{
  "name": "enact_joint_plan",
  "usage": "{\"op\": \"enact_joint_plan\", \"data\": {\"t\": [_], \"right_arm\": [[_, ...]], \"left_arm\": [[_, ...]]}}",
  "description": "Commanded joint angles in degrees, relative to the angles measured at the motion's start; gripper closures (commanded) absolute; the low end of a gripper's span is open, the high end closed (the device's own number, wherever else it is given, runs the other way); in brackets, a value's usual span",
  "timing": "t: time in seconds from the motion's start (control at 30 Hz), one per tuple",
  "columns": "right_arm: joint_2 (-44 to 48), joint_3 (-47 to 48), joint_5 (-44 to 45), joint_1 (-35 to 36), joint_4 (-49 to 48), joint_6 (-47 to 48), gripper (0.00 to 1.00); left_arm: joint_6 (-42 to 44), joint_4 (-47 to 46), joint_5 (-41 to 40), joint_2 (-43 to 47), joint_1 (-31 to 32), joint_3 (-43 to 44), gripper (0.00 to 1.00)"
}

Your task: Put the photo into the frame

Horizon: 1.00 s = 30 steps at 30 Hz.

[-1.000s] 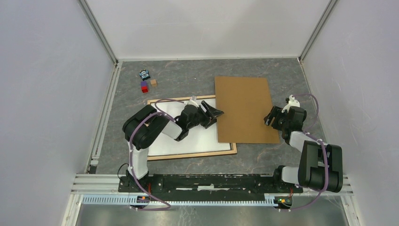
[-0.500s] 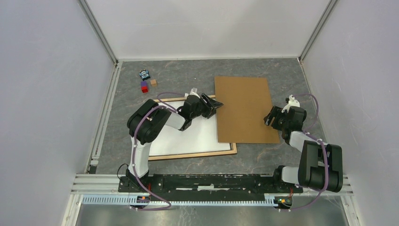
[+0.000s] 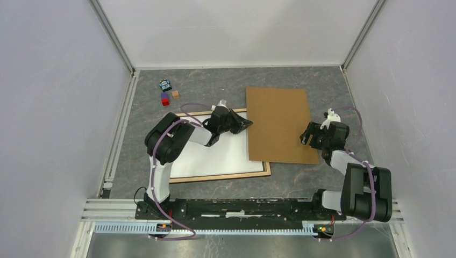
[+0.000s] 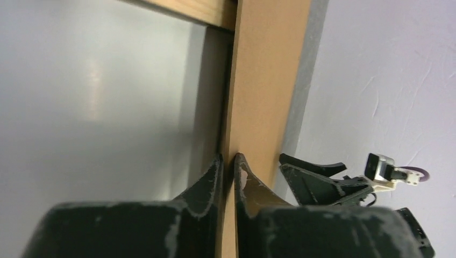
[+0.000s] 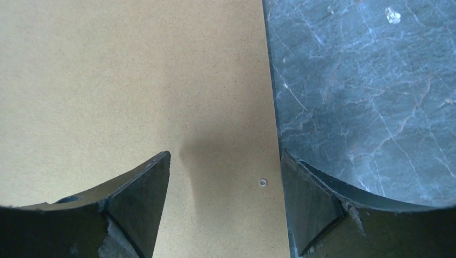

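Two arms: I see both reaching over the grey table [image 3: 215,86] from its near edge
Far left: three small items sit grouped near the back corner, well apart from the rest; a blue-black piece [image 3: 165,85], a purple-red block [image 3: 164,99], a brown cube [image 3: 176,94]
Frame [image 3: 220,176]: lies flat left of centre, its light wood back facing up
Photo [image 3: 215,156]: lies inside the frame's rails, white side up; its right end is hidden under the board
Left gripper [image 3: 246,124]: at the frame's far right corner; in my wrist view its jaws are drawn almost together [image 4: 227,157], with the board's left edge running into the slit between them, so I read it as pinching that edge
Cardboard board [image 3: 279,123]: flat, right of centre; its left strip overlaps the frame's right end
Right gripper [image 3: 305,134]: at the board's right edge; jaws spread wide [image 5: 223,156], one finger over cardboard, the other over bare table, nothing between them
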State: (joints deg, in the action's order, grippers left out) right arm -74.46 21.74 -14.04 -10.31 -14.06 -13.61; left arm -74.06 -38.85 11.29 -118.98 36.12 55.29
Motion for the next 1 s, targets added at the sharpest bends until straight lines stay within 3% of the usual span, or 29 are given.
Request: {"op": "enact_joint_plan", "data": {"t": [0.0, 0.13, 0.43, 0.73, 0.87, 0.97], "right_arm": [[1.8, 0.0, -0.8, 1.4, 10.3, 0.3, 0.2], [6.6, 4.2, 4.0, 4.0, 17.0, 1.6, 0.19], [20.8, 15.9, 26.5, 23.0, 31.4, 7.7, 0.16], [30.3, 14.5, 38.1, 58.8, 27.5, 18.4, 0.18], [27.1, 14.2, 52.2, 76.5, 27.3, 20.2, 0.19], [24.1, 13.7, 60.9, 84.9, 26.0, 20.8, 0.19]], "left_arm": [[4.7, 5.0, 2.5, 5.8, 0.5, 4.6, 0.95], [6.4, 13.7, 3.4, 9.3, 0.4, 8.6, 0.98], [12.3, 41.0, 1.9, 15.9, 0.5, 21.7, 0.98], [14.1, 48.3, 0.2, 18.8, 0.5, 26.2, 0.98], [14.1, 49.2, -0.4, 19.7, 0.5, 26.1, 0.98], [14.5, 50.1, -0.7, 20.1, 0.5, 26.2, 0.98]]}}
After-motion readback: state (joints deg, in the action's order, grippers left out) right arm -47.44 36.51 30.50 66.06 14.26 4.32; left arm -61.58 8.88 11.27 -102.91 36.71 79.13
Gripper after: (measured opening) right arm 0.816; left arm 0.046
